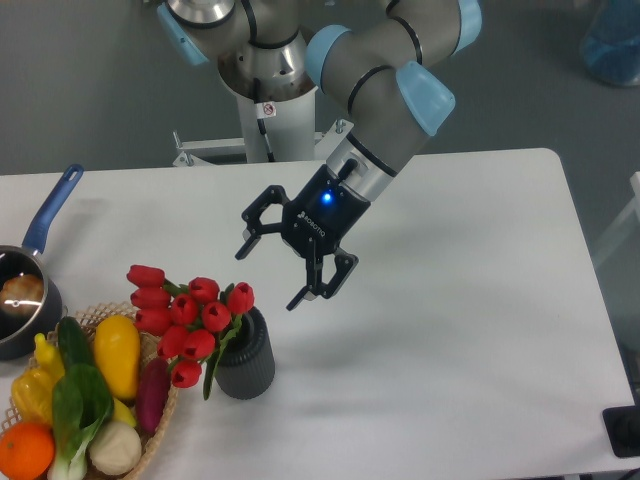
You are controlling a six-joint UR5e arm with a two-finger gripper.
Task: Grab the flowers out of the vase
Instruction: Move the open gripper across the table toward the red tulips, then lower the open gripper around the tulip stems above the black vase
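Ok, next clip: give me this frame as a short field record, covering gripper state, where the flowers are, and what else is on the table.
gripper: gripper open, empty, in the air above and right of the blooms
flowers: red tulips in the vase, leaning left over the basket
vase: dark grey vase upright on the white table
contact: none visible between gripper and flowers
other items: vegetable basket at lower left; saucepan with blue handle at left edge
task status: flowers not yet grasped
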